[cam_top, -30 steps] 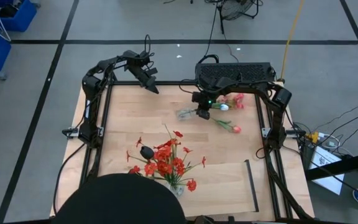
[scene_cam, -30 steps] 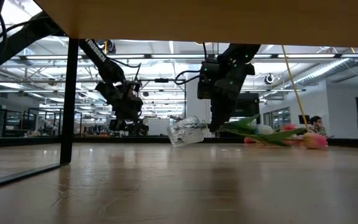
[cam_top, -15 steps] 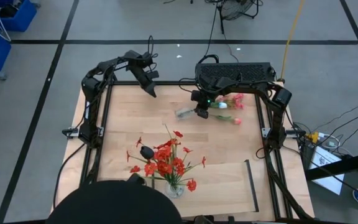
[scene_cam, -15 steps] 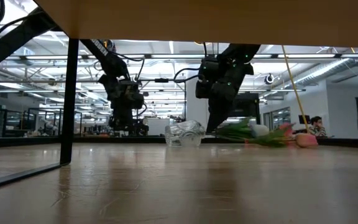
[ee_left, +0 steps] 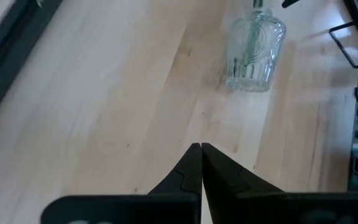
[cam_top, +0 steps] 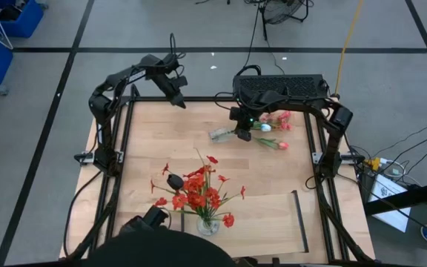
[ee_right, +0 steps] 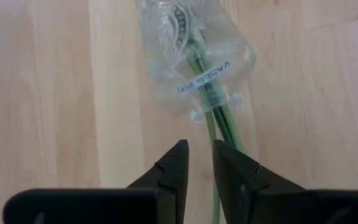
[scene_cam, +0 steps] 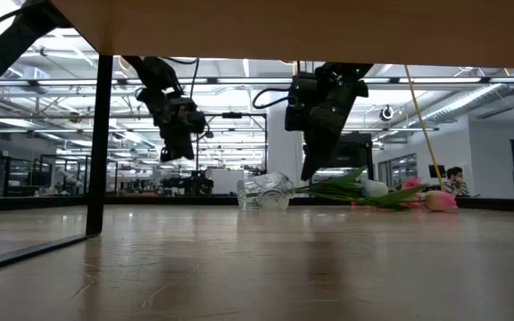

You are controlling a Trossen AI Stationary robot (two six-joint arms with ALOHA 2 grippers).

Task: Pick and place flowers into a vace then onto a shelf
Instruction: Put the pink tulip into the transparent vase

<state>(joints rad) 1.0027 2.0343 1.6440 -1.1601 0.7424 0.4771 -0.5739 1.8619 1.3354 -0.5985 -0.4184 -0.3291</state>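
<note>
Since a second ago: left pincer (cam_top: 178, 98) lifted back toward 11 o'clock, fingers pressed together, empty; right pincer (ee_right: 198, 163) raised over tipped glass vase (cam_top: 221, 134), slightly parted, empty; tulip flowers (cam_top: 271, 143) at 1 o'clock on desk (cam_top: 154, 148), stems inside vase, standing it up likely next

left arm: raised at far left of worktop, left pincer (cam_top: 179, 101) fingers pressed together | right arm: reaching inward mid-far, right pincer (cam_top: 242, 136) pointing down, fingers apparently slightly parted
</note>
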